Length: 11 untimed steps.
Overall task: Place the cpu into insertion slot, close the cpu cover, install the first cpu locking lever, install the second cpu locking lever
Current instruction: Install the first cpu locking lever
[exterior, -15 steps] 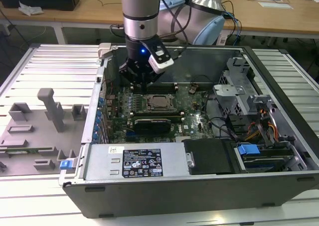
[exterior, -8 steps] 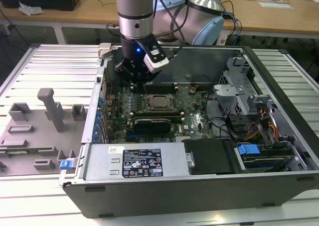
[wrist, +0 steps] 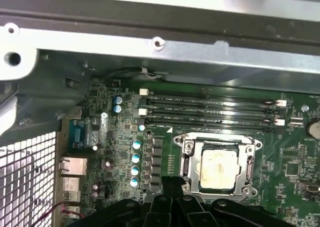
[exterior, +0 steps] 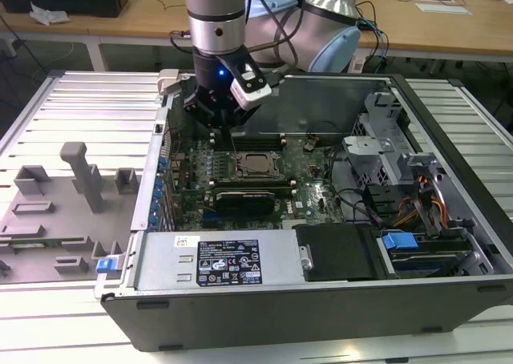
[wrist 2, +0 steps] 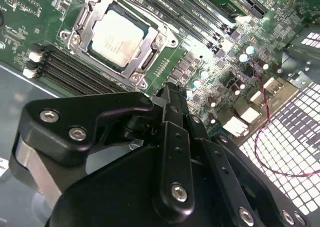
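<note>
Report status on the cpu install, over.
Status: tool shut, empty, close beside the cpu. Chip seated, cpu cover down over it. Nothing between them.

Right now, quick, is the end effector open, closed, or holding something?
End effector: closed, fingertips together, nothing visible between them, poised near the cpu.

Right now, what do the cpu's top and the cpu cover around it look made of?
The cpu: metal top, apparently, pale silver-beige, matte; its sheen is dull and even. The cpu cover: thin sheet metal, probably steel, bright silver; sharp highlights run along its bent edges.
</note>
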Tool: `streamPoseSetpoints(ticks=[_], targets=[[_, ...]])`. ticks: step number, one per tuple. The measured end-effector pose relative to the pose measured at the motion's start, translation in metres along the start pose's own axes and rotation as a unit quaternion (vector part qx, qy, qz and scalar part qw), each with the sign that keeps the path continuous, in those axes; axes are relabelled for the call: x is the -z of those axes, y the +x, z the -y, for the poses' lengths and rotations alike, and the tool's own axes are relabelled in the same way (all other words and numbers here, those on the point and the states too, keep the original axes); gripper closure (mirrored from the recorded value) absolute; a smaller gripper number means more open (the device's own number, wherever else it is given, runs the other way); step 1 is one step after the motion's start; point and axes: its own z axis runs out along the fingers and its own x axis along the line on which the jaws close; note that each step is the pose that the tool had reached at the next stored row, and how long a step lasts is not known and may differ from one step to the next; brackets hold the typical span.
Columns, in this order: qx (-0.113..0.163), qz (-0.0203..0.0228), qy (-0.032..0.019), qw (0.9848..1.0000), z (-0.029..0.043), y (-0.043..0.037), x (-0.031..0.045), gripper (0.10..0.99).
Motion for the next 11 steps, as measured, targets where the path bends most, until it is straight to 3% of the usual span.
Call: streamPoseSetpoints(ticks=[2, 3, 8, 9, 10, 11], targets=[[-0.001, 0.0032, -0.017, 0.9999, -0.0002, 0.0038, 0.0002, 0.98], [-0.002, 0.0056, -0.0372, 0.9993, -0.0004, 0.0054, 0.0003, 0.98], [-0.005, 0.0106, -0.0879, 0.9961, -0.0006, 0.0072, 0.0004, 0.98], [-0.006, 0.0118, -0.1011, 0.9948, -0.0005, 0.0073, 0.0004, 0.98], [-0.006, 0.012, -0.1046, 0.9944, -0.0006, 0.0073, 0.0003, 0.98], [-0.006, 0.0121, -0.1047, 0.9944, -0.0005, 0.006, 0.0001, 0.98]])
